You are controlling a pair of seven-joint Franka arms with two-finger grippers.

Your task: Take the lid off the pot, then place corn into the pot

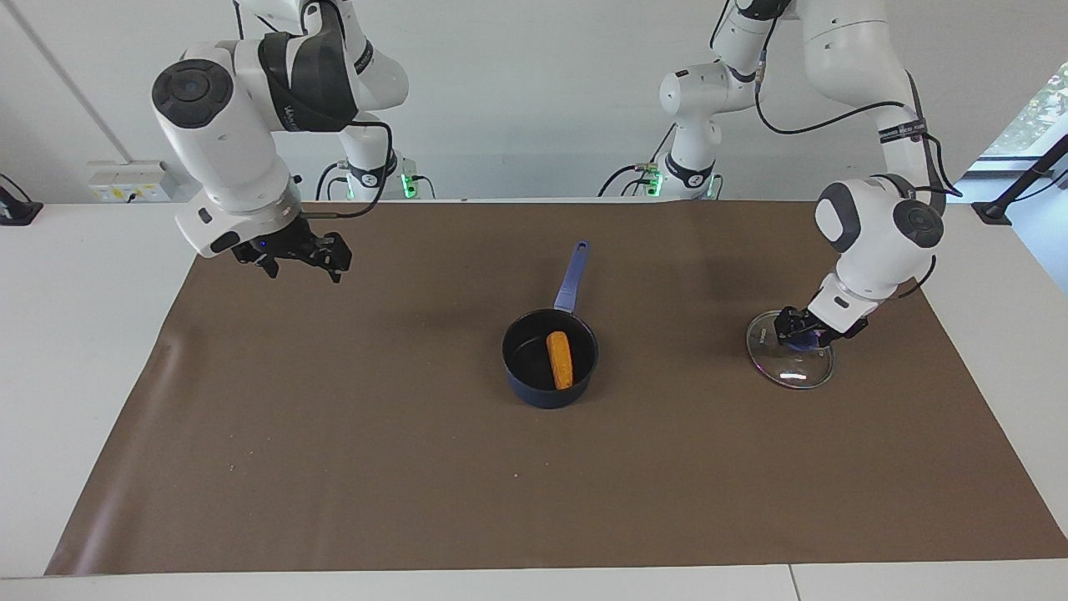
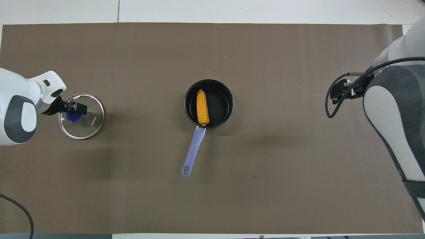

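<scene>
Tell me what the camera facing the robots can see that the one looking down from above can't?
Only the facing view shows the wall sockets. Only the overhead view shows the lettering on the lid. Both show the corn lying in the pot and the left gripper at the lid's knob.

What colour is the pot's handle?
Light blue-purple handle, paler than the dark pot; clearest in the overhead view.
</scene>
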